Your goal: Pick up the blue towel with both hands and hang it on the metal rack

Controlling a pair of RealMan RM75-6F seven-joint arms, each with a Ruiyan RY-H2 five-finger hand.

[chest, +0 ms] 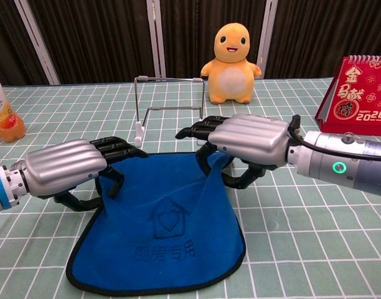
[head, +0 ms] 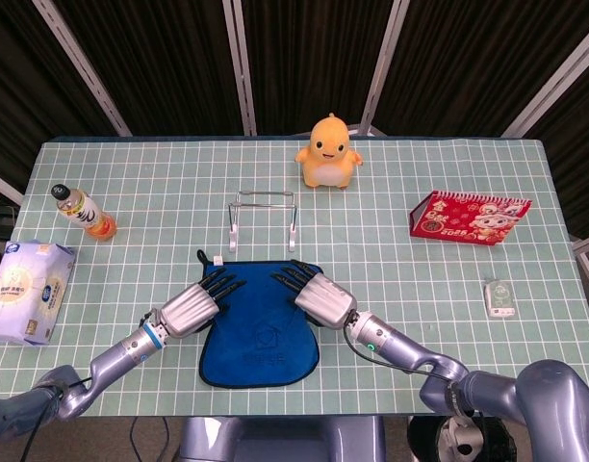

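Observation:
The blue towel (head: 261, 332) lies on the table near its front edge, its far edge raised off the cloth (chest: 162, 230). My left hand (head: 191, 306) grips the towel's far left corner with its fingers curled around the hem (chest: 66, 168). My right hand (head: 319, 296) pinches the far right corner, which hangs in a fold under its fingers (chest: 246, 140). The metal rack (head: 264, 217) stands upright just beyond the towel and both hands, with nothing on it (chest: 169, 103).
An orange plush toy (head: 328, 152) sits behind the rack. A red calendar (head: 471, 218) stands at the right, with a small white object (head: 499, 298) nearer the front. A bottle (head: 83, 212) and a tissue pack (head: 27, 291) are at the left.

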